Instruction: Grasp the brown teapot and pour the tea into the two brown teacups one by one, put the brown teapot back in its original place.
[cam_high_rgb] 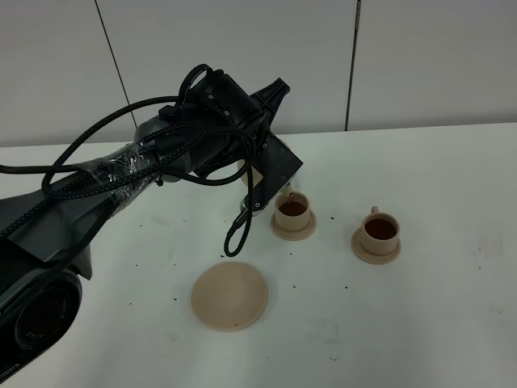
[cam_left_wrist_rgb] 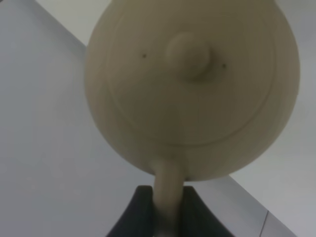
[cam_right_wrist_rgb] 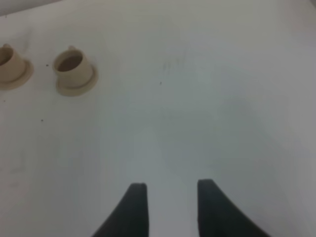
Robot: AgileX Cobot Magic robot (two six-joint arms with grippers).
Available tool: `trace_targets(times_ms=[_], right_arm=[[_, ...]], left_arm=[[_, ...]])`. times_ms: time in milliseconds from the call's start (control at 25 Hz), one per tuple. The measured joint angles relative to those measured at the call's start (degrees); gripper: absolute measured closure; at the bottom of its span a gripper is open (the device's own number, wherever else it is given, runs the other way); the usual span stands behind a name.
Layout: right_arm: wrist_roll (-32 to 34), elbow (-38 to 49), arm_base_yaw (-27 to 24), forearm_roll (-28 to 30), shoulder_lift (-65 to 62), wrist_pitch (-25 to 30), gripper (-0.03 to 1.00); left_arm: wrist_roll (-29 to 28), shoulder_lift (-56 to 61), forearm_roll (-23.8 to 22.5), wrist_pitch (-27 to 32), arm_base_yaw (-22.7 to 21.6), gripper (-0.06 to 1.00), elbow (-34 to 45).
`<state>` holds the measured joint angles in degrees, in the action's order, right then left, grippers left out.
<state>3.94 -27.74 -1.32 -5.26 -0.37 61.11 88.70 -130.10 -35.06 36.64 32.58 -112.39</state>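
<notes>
While being clamped by its loop handle in the shut black left gripper (cam_left_wrist_rgb: 168, 212), the round, pale beige ceramic teapot (cam_left_wrist_rgb: 192, 89) is being held tilted above the white table (cam_high_rgb: 452, 186). Its spout is hanging just over a small beige ceramic teacup (cam_high_rgb: 292, 212) near the table's middle. A second matching teacup (cam_high_rgb: 380, 233) is sitting beside it, toward the right edge; dark tea is showing in both. A wide flat beige saucer (cam_high_rgb: 229, 295) is lying bare toward the near edge. The right gripper (cam_right_wrist_rgb: 170, 197) is being held slightly apart, holding nothing.
</notes>
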Motion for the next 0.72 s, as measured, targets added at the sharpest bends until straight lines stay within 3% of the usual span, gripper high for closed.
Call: trace_targets(times_ms=[720], right_arm=[[0.0,0.0,0.0,0.0,0.0,0.0,0.73]], left_arm=[[3.4,0.0,0.0,-0.6,0.1,0.78,0.0]])
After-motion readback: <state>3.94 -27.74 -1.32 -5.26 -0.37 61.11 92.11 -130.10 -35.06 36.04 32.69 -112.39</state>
